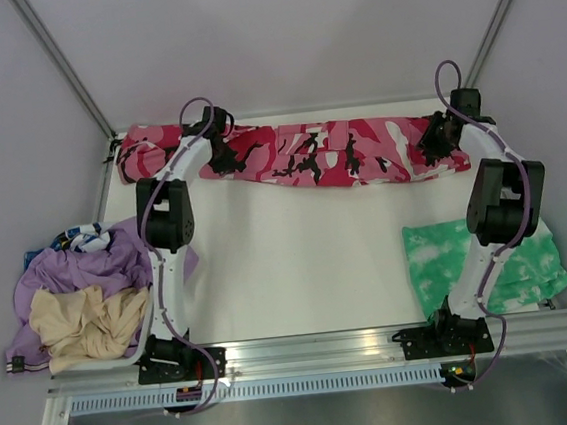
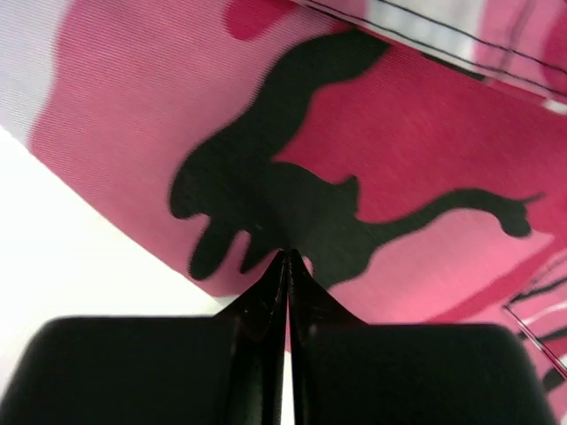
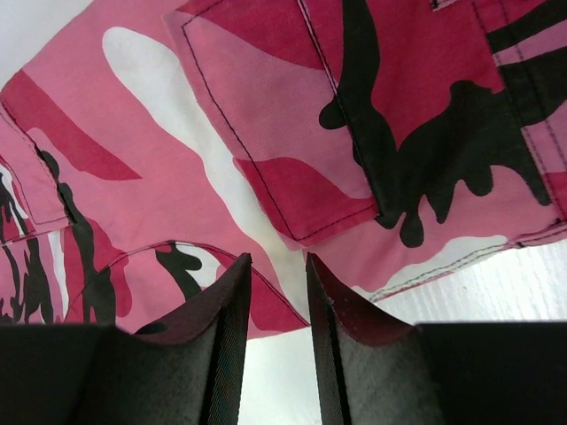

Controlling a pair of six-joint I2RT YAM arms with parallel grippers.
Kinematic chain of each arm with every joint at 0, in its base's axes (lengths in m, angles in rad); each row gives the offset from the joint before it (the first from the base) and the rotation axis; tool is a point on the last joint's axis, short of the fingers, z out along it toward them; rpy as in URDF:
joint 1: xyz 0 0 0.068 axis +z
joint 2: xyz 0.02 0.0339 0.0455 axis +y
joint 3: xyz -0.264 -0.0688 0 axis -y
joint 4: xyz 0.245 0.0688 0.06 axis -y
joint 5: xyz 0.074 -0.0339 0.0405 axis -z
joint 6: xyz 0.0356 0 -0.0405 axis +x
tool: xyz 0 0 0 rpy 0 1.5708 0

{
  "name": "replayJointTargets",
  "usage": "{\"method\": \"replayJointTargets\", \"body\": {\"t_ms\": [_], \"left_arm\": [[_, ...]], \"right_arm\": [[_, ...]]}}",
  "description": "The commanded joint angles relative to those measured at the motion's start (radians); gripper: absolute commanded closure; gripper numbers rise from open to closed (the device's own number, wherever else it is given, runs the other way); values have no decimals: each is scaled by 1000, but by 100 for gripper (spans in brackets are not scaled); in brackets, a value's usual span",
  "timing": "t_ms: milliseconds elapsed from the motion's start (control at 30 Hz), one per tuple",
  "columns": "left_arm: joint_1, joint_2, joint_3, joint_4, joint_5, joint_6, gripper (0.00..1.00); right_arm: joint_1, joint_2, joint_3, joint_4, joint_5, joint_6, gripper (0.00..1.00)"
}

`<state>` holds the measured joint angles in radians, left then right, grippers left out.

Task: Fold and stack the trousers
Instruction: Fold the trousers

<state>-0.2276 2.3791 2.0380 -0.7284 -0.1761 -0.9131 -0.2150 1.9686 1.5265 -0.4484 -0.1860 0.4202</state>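
Pink, red, white and black camouflage cloth trousers (image 1: 328, 153) lie stretched in a long strip along the far edge of the white table (image 1: 299, 271), not yet folded short or stacked. The left gripper (image 2: 288, 257) has its fingers pressed together at the cloth's near hem, towards the table's far left corner; whether fabric is pinched between them is unclear. Near the table's far right corner, the right gripper (image 3: 277, 266) hovers with fingers slightly apart. The crosswise folds and the stacking appear to remain.
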Motion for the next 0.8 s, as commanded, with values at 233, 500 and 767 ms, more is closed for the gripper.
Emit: {"method": "replayJointTargets", "body": {"t_ms": [233, 500, 767], "left_arm": [[109, 3, -7, 142, -145, 49, 98], [174, 170, 206, -14, -62, 56, 98], [212, 183, 173, -354, -103, -65, 98]], "right_arm": [[14, 64, 27, -15, 40, 92, 64], [16, 78, 55, -41, 71, 92, 64], [16, 107, 92, -90, 108, 98, 63]]}}
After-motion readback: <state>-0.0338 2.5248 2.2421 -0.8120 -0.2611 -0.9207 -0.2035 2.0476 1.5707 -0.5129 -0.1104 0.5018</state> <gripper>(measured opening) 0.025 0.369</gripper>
